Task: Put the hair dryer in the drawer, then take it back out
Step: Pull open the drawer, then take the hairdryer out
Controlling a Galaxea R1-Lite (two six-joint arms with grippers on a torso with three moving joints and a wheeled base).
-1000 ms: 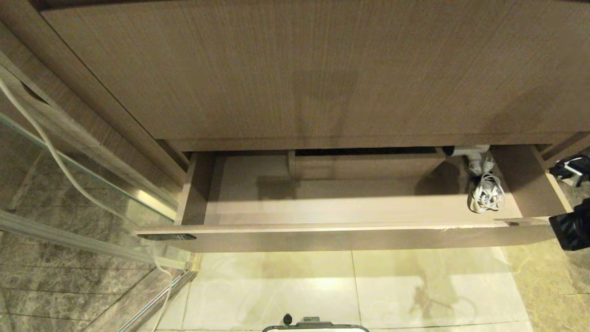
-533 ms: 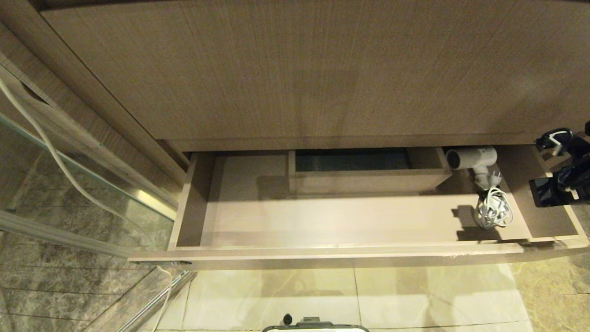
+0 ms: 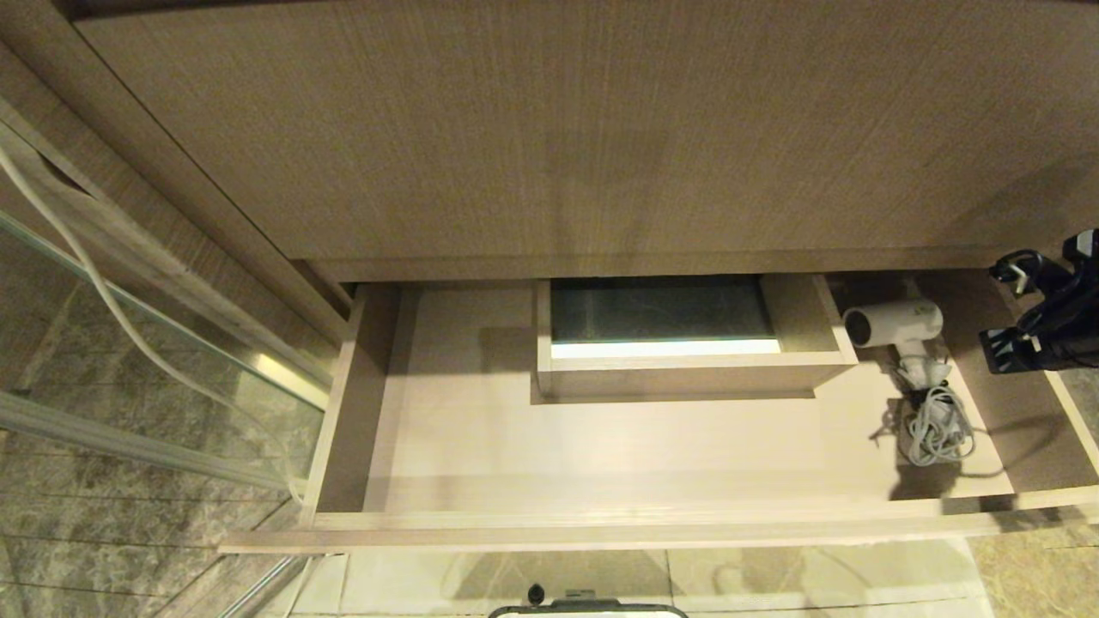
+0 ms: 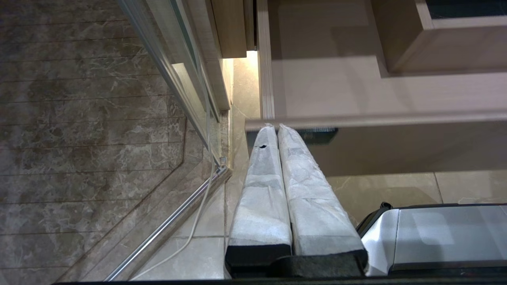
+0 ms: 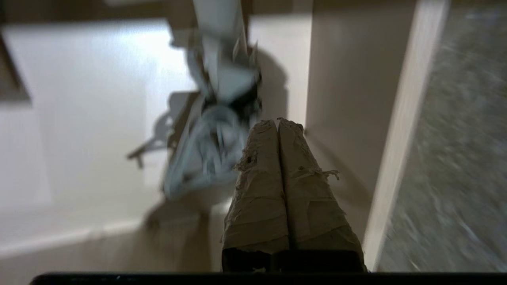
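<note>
**Drawer open, hair dryer lying inside at right**

You are viewing the drawer (image 3: 601, 463) pulled out, with the hair dryer (image 3: 893, 324) lying in its right end, beside the boxed cutout (image 3: 687, 369), its bundled cord (image 3: 940, 429) nearer you. The right tool (image 5: 277, 122) is hovering over the cord, fingers pressed together, pinching nothing. The left tool (image 4: 275, 127), likewise pressed together, is sitting parked below the drawer's left front corner.

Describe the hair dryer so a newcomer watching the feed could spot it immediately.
Find the wide beige wood-grain drawer pulled out under the tall cabinet panel. Past its boxed cutout, at the drawer's right end, lies the hair dryer. It is the only white thing there: a short cylinder whose round end faces the cutout, with a bundled grey cord just in front.
</note>
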